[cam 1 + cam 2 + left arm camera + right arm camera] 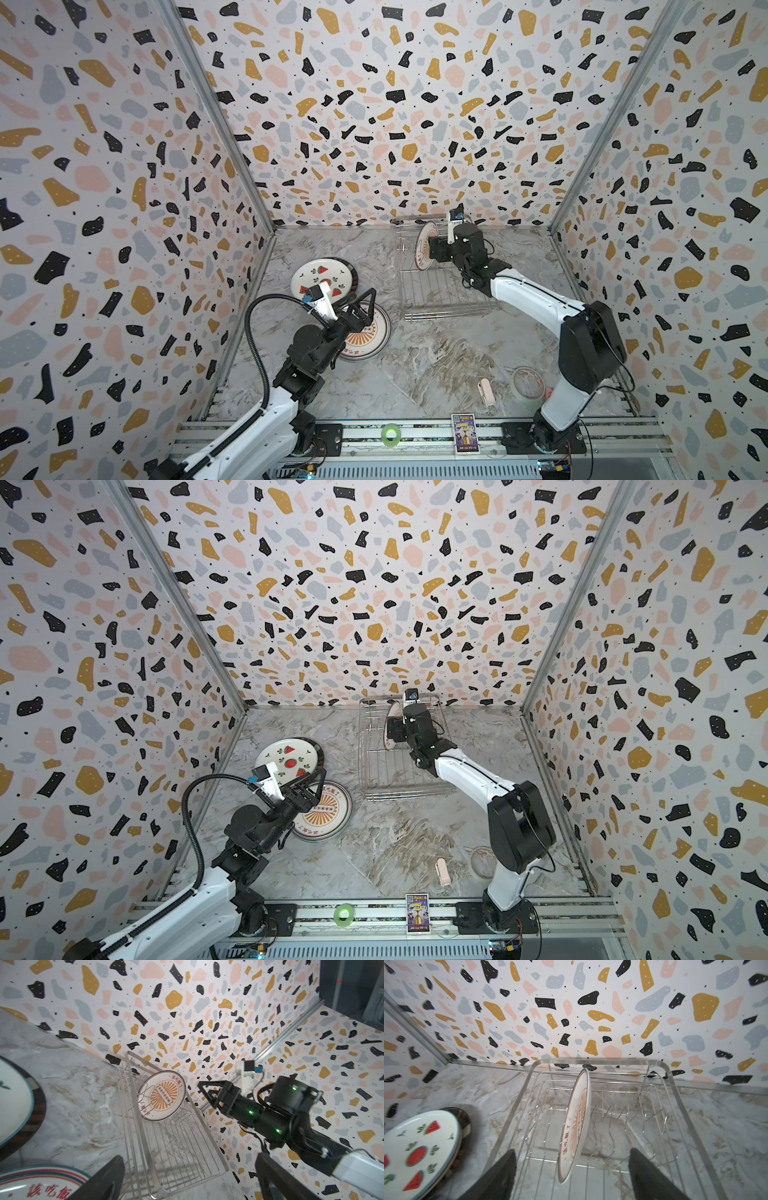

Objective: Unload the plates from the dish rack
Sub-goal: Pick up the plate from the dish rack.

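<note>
1 round orange-sunburst ceramic plate (576, 1126) is standing on edge in the silver wire dish rack (440, 291). Right jaws are still short of its rim, open; closing squarely, lifting straight up looks wisest. Left jaws are gaping.

A plate (424, 240) stands in the dish rack (436, 299), other plates (320, 274) lying left.

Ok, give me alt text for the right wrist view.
A sunburst-patterned plate stands on edge in the wire dish rack, ahead of the open fingers of the right end effector, which do not touch it. Beside the rack, a watermelon-printed plate lies stacked on a dark plate on the marble table, with a terrazzo-patterned wall behind.
</note>
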`<state>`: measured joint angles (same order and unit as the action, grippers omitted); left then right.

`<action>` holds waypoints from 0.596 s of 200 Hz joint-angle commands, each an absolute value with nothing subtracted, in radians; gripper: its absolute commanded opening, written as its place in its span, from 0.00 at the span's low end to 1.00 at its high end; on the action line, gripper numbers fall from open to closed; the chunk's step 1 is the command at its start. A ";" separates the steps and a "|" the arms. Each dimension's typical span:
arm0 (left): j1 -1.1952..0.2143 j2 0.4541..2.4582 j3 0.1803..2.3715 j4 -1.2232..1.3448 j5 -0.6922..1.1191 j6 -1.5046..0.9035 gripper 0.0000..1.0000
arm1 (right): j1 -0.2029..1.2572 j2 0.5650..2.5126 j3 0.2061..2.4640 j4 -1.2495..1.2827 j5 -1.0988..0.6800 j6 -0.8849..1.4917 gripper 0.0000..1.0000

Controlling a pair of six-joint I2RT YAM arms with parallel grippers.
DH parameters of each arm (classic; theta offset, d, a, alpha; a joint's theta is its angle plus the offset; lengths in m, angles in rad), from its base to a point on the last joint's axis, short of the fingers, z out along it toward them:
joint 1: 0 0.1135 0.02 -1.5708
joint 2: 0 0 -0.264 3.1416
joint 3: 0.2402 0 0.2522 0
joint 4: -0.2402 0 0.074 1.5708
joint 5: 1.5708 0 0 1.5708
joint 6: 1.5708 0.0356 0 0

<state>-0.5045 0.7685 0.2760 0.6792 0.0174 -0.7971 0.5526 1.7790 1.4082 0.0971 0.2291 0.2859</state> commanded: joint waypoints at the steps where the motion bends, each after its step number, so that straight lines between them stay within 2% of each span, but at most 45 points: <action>1: -0.521 0.809 0.313 0.813 0.012 -0.712 1.00 | 0.546 1.859 1.542 -0.016 0.292 0.277 0.71; 50: -0.532 0.917 0.357 0.881 0.051 -0.691 1.00 | 0.532 2.071 1.822 -0.172 0.356 0.269 0.47; 74: -0.540 0.942 0.338 0.921 0.021 -0.692 1.00 | 0.532 2.148 1.921 -0.226 0.386 0.267 0.43; 94: -0.550 0.970 0.334 0.946 0.015 -0.699 1.00 | 0.535 2.204 1.987 -0.268 0.419 0.264 0.33; 119: -0.566 1.004 0.342 0.959 0.020 -0.698 1.00 | 0.543 2.241 2.021 -0.292 0.474 0.259 0.30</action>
